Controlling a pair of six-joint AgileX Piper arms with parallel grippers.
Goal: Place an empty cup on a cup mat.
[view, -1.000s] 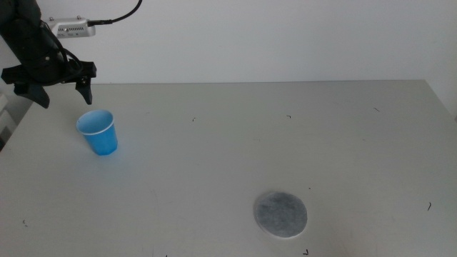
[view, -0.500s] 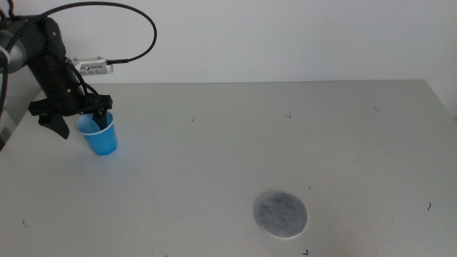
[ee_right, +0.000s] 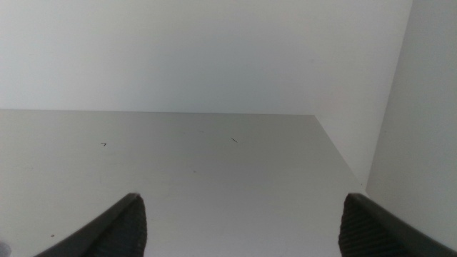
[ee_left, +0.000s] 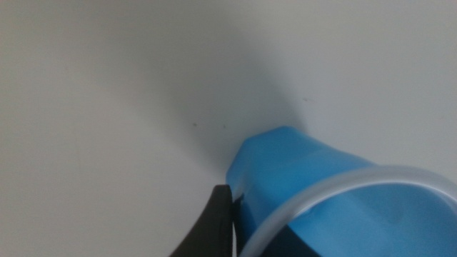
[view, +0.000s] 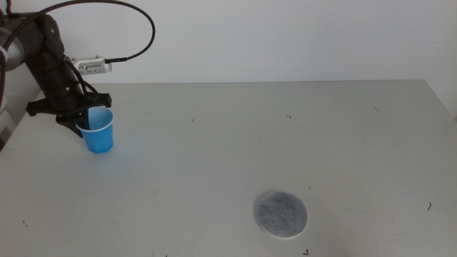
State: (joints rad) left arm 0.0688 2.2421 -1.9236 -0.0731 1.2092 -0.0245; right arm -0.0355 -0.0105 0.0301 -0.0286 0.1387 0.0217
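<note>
The right claw [ee_right: 239, 228] waits out of the middle view, jaws spread wide over bare worktop [ee_right: 214, 164], holding nothing. Nearest in the middle view, the mat [view: 280, 213] lies flat toward the front edge, right of centre, with nothing on it. Well apart from it, at the far left, the cup [view: 97, 130] stands on the worktop. Change noted: a second ago the left claw [view: 80, 118] hung above and behind the cup, clear of it; half a second ago it had dropped to the rim; now it has closed at about the same height, one jaw outside the wall, the other apparently inside. The left wrist view shows one dark jaw against the blue wall just below the white rim; the second jaw shows inside the cup, at the bottom edge, so the grip is closed on the wall. The cup has shifted slightly left. Judgement: pickup in progress, transfer not begun. The cup is upright, mouth up, wider end on top, long axis vertical, perhaps marginally tilted.
</note>
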